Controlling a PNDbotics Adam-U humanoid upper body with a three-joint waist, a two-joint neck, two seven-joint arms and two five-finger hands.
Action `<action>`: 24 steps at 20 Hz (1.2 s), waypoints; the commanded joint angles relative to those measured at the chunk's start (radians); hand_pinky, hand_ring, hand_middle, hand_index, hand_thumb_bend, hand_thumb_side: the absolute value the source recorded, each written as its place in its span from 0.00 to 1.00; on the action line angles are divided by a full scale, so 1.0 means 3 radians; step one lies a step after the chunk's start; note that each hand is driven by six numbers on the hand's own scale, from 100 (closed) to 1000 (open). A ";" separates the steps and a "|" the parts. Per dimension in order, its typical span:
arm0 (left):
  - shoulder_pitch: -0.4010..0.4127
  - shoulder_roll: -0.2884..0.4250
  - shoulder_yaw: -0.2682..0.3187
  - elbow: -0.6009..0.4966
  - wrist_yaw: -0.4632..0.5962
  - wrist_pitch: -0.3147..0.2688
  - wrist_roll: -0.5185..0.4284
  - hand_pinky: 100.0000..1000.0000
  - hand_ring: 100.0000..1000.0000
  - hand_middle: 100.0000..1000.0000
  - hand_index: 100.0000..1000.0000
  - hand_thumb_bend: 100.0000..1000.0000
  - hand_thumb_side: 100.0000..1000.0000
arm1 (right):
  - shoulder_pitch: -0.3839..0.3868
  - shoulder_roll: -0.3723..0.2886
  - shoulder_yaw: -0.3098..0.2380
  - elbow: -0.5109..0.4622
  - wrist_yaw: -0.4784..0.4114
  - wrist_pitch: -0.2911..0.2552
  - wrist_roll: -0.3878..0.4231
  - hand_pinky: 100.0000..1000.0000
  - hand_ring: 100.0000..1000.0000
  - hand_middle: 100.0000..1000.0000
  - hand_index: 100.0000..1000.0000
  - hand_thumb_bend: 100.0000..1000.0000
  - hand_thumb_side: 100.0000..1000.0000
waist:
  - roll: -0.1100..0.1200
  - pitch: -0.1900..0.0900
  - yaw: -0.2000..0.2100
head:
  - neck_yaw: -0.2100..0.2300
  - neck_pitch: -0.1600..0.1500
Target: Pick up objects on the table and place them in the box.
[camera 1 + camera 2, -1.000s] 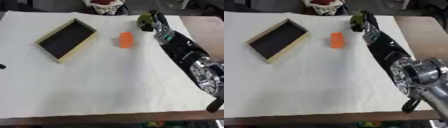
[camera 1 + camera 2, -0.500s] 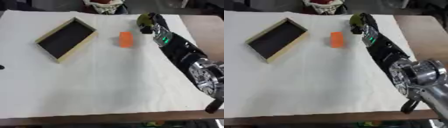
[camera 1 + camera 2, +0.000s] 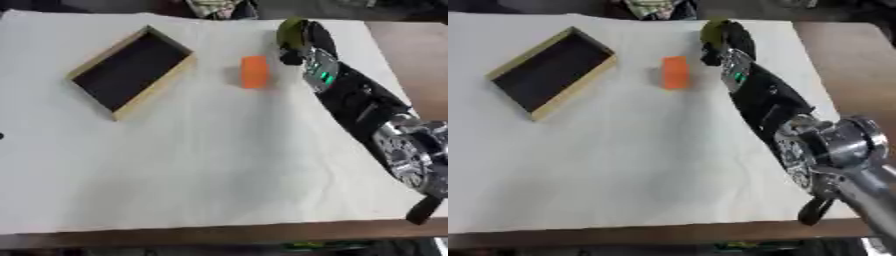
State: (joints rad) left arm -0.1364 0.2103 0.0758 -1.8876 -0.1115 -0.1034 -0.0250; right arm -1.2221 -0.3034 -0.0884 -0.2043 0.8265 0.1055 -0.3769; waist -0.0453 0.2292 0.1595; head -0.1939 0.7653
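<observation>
— Step in hand: pickup. The right hand (image 3: 300, 39) was far out across the table (image 3: 219, 175), curled round a yellow-green object (image 3: 289, 29) near the far edge. Whether that object was lifted or resting on the cloth, I could not tell.

— Left hand?

— Not seen in either view.

— Other items?

— Block (image 3: 254, 71), orange, lying free just left of the hand. Box (image 3: 131, 70), wood-rimmed with a dark inside, empty as far as I could see, well to the block's left and askew.

— Next move?

— By my judgement: carry the held object leftward over the block to the box, clear the near rim, then let go above the dark floor. The block would be left for a second trip.
</observation>
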 commanded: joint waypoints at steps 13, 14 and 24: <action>-0.0038 0.0066 0.0017 -0.0065 -0.0016 -0.0001 0.0002 0.44 0.91 0.67 0.78 0.00 0.69 | -0.0306 -0.0201 -0.0139 -0.0299 0.0301 -0.0022 -0.0055 0.81 0.84 0.83 0.91 0.00 0.11 | -0.0014 -0.0071 0.0008 | -0.0041 -0.0009; -0.0036 0.0066 0.0020 -0.0067 -0.0019 -0.0002 0.0006 0.44 0.91 0.67 0.78 0.00 0.69 | -0.0301 -0.0214 -0.0145 -0.0295 0.0306 -0.0010 -0.0038 0.81 0.85 0.84 0.91 0.00 0.11 | -0.0012 -0.0062 0.0019 | -0.0044 -0.0017; -0.0063 0.0047 0.0011 -0.0087 -0.0059 -0.0025 -0.0001 0.44 0.91 0.67 0.78 0.00 0.69 | -0.0239 -0.0287 -0.0147 -0.0244 0.0262 0.0091 0.0098 0.83 0.88 0.87 0.92 0.00 0.11 | 0.0040 0.0094 0.0114 | -0.0109 -0.0129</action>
State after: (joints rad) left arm -0.1435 0.2096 0.0761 -1.8944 -0.1228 -0.1056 -0.0256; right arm -1.2759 -0.3573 -0.1298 -0.2654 0.9092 0.1308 -0.3539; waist -0.0381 0.2754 0.1927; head -0.2225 0.7403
